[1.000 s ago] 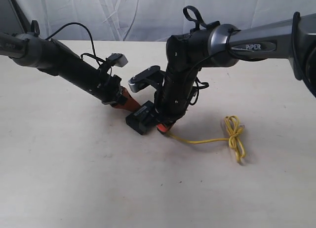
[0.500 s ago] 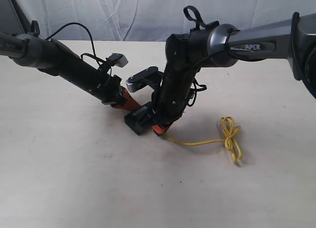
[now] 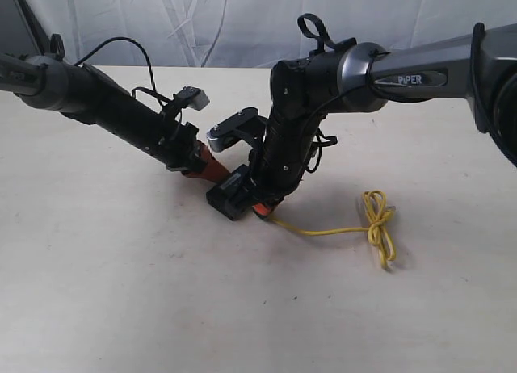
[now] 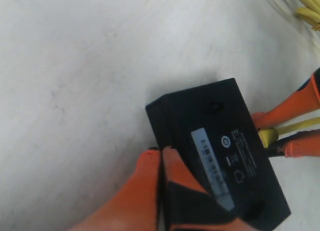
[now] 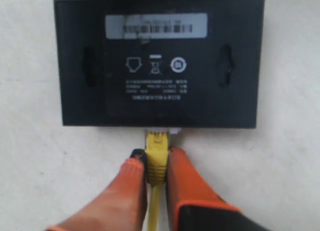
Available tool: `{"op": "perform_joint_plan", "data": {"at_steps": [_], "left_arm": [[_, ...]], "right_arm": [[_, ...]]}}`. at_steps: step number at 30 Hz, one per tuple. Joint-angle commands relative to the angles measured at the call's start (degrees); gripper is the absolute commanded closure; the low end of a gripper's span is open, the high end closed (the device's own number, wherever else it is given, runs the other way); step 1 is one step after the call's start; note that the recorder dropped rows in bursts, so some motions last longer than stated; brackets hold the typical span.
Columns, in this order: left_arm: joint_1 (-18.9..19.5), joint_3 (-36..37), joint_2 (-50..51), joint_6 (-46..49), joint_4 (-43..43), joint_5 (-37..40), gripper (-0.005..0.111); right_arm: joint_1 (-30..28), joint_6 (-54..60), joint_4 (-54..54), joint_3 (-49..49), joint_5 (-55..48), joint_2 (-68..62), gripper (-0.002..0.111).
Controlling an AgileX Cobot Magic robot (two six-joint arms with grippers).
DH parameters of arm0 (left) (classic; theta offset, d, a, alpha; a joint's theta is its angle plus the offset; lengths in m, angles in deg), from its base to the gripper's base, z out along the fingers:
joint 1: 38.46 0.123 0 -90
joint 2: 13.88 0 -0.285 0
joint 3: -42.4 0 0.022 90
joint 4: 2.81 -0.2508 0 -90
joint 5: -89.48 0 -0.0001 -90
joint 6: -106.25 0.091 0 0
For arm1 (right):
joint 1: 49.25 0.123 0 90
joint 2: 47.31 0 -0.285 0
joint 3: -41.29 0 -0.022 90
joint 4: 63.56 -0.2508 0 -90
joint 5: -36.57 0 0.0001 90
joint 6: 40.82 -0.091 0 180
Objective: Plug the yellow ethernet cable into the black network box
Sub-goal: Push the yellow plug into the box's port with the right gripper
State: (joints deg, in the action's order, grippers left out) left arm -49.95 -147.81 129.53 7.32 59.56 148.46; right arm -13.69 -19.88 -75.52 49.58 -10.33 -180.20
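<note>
The black network box lies flat on the table, label strip up. My right gripper is shut on the yellow ethernet cable at its yellow boot. The clear plug tip sits right at the box's side wall, and how deep it goes is hidden. My left gripper is shut, its orange fingertips pressed against the opposite side of the box. The cable trails right to a knotted bundle of loops.
The pale table spreads out around the work. A white cloth backdrop hangs behind it. Both dark arms meet over the middle, and a small grey wrist camera juts out above the box.
The right gripper has edged left toward the box with the plug, dragging the cable's knotted loops slightly left. The box and left gripper have barely shifted.
</note>
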Motion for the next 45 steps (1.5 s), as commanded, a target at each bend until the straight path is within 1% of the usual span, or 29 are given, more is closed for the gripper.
{"op": "perform_joint_plan", "data": {"at_steps": [1, 8, 12, 17, 21, 26, 36, 41, 45], "left_arm": [[0.0, 0.0, 0.7, 1.8, -0.9, 1.8, 0.107], [0.0, 0.0, 0.7, 4.9, 0.2, 4.6, 0.107], [0.0, 0.0, 0.7, 5.1, 0.6, 5.1, 0.107], [0.0, 0.0, 0.7, 7.7, 2.1, 6.9, 0.107], [-0.6, 0.0, 0.7, 9.8, 2.3, 9.4, 0.107], [-1.6, 0.0, 0.7, 10.6, 1.5, 9.8, 0.107], [-1.6, 0.0, 0.7, 11.0, 1.5, 10.2, 0.107], [-1.6, 0.0, 0.7, 11.0, 1.3, 10.0, 0.107], [-0.7, 0.0, 0.7, 11.0, 0.7, 9.5, 0.107]], "right_arm": [[-0.1, 0.5, -0.1, 0.4, 2.8, 0.3, 0.109], [-0.1, 6.1, -0.2, 0.4, 2.7, 0.3, 0.109], [-0.1, 6.4, -0.3, 0.4, 3.3, 0.3, 0.109], [-0.1, 6.4, -0.1, 0.6, 4.2, 0.3, 0.109], [-0.1, 7.0, -0.4, 1.1, 5.0, 0.3, 0.109], [-0.1, 7.2, -0.8, 4.1, 3.2, 0.3, 0.109], [-0.1, 7.4, -1.6, 4.3, 0.9, -1.5, 0.109], [-0.1, 7.4, -1.2, 6.1, -2.8, -1.4, 0.109], [-0.1, 7.4, -1.2, 6.2, -2.9, -1.4, 0.109]]}}
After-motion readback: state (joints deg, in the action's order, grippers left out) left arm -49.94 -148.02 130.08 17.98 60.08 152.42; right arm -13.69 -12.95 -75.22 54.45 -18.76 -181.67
